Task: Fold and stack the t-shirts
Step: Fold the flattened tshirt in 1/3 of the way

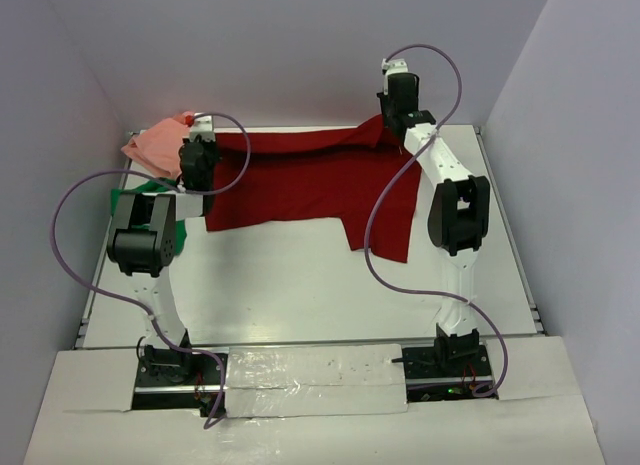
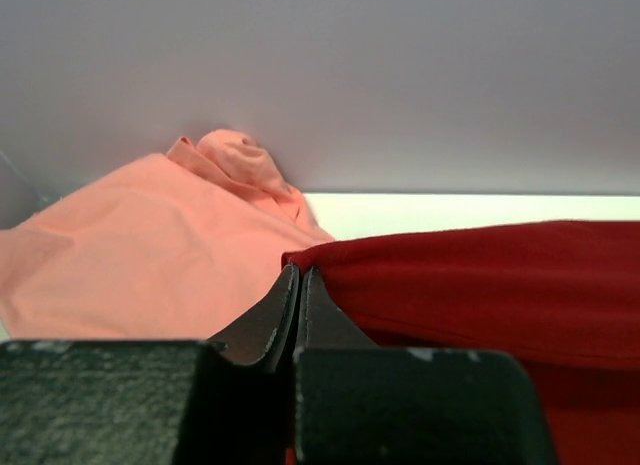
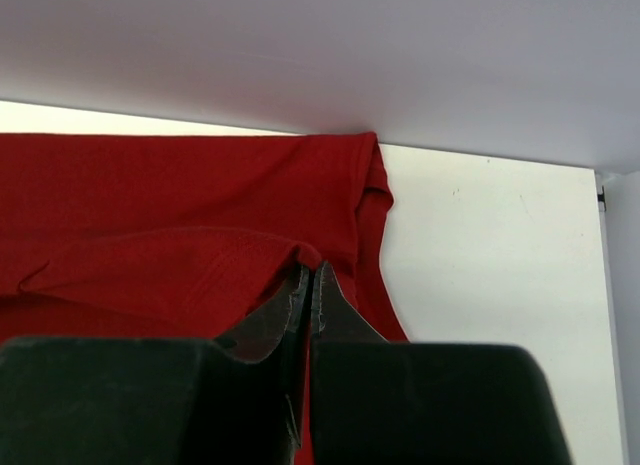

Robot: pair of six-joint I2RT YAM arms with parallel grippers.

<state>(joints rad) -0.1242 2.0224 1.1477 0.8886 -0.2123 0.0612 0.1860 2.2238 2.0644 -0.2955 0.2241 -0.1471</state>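
Black fingers (image 2: 262, 330) of the left gripper (image 2: 298, 277) fill the bottom of the left wrist view. They are pressed together with no gap, and their tips nip a folded edge of the dark red t-shirt (image 2: 480, 285). The fold itself hides how much cloth sits between the tips. Left of those fingers and beyond them lies the salmon pink t-shirt (image 2: 130, 245), rumpled against the back wall (image 2: 400, 75) and cut off by the picture's left border. The right gripper (image 3: 311, 277) is also closed tight, with its tips in view, nipping the end of a raised ridge of the red cloth. The shirt's edge runs just beyond them and to the right. From above, both sets of tips are covered by the wrists. The red shirt stretches between them along the far side of the table (image 1: 300, 295). The bright green t-shirt (image 1: 181, 232) shows only as slivers behind the left arm (image 1: 140, 240).
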